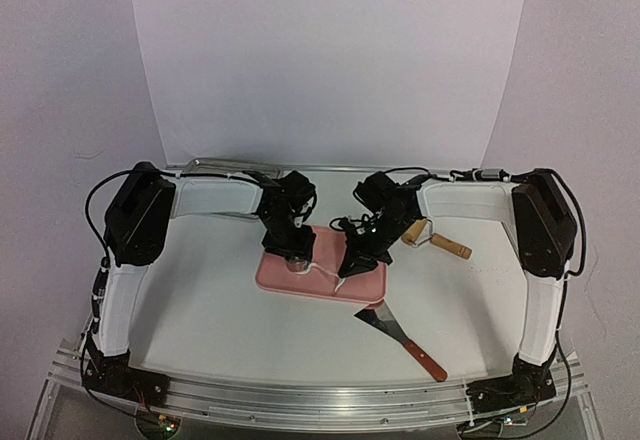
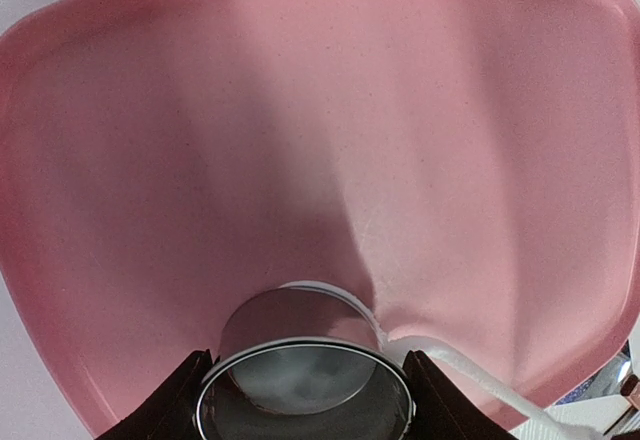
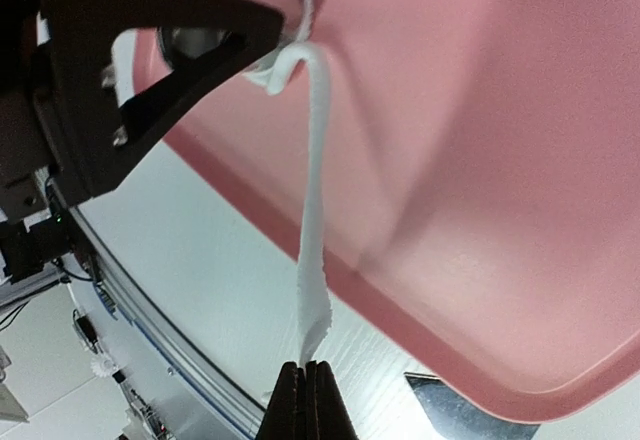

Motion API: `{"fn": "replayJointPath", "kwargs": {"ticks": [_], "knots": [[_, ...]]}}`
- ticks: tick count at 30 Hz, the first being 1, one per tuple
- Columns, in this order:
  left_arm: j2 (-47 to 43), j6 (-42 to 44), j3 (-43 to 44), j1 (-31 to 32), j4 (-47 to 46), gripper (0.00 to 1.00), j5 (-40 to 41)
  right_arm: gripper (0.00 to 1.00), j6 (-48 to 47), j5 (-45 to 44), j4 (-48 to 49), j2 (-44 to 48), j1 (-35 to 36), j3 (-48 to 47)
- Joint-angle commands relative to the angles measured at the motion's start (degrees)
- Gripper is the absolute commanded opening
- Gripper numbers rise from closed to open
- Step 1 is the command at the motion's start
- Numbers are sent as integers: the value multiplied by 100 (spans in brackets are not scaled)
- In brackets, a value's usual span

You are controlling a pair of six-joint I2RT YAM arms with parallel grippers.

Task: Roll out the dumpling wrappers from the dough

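Since the cutter (image 2: 290, 315) hides its contents, wrapper (image 2: 300, 385) is only a whitish patch inside the ring, on the tray (image 2: 200, 160); can't confirm more. Count: one cutter, one dough strip (image 3: 316, 190), one tray, one rolling pin (image 1: 437, 240), one scraper (image 1: 405, 338). Left gripper (image 2: 305, 395) points down, fingers spread to cutter's width, clamped on its sides. Right gripper (image 3: 305, 370) fully closed, pinching strip's end past tray's edge; strip's other end curls at cutter.

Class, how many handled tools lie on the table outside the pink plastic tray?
2. A small wooden rolling pin lies right of the pink plastic tray; a metal scraper with a reddish-brown handle lies off its near right corner. Arms may hide others.
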State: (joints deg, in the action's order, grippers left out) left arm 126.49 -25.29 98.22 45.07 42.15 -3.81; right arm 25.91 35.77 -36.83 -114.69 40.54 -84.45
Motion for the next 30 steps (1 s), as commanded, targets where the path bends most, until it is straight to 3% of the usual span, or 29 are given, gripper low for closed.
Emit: {"fn": "replayJointPath", "kwargs": {"ticks": [1, 18, 30], "knots": [[428, -163, 92, -163, 284, 32, 325, 0, -170, 956, -101, 359, 117, 119], [586, -353, 254, -227, 275, 29, 504, 0, 84, 2185, -130, 885, 486, 255], [615, -427, 242, -297, 243, 30, 450, 0, 355, 2329, -121, 1324, 488, 66]]}}
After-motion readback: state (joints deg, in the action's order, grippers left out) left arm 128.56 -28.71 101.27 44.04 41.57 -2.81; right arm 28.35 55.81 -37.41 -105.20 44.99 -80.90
